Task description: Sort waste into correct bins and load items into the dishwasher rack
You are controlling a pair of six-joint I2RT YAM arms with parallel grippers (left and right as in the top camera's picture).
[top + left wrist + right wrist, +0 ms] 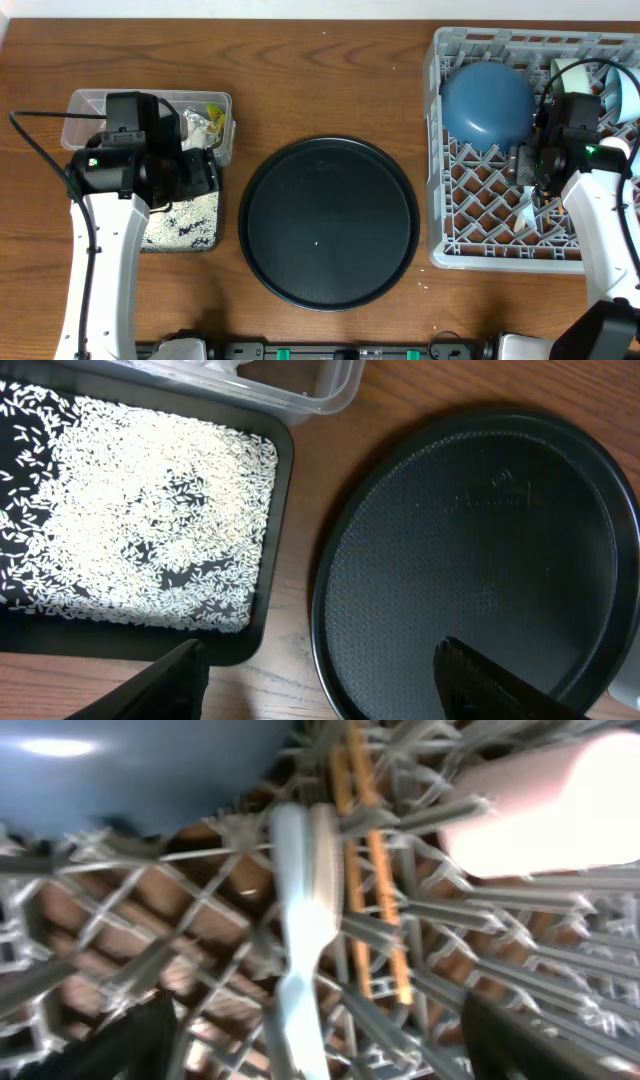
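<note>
The grey dishwasher rack (450,250) stands at the right with the blue bowl (487,103) upside down in it. My right gripper (530,165) is open above the rack floor. In the right wrist view, the white plastic spoon (300,910) and the wooden chopsticks (370,870) lie on the lattice between the fingers (320,1055). My left gripper (320,685) is open and empty, over the gap between the shallow black tray of rice (130,510) and the round tray (480,550). The clear tub (90,105) holds tissue (193,125) and a yellow-green wrapper (212,118).
The large round black tray (328,222) sits mid-table with nothing on it. A pale bowl (575,70) and a white dish (625,95) sit at the rack's far right. A blurred whitish object (540,810) shows in the right wrist view.
</note>
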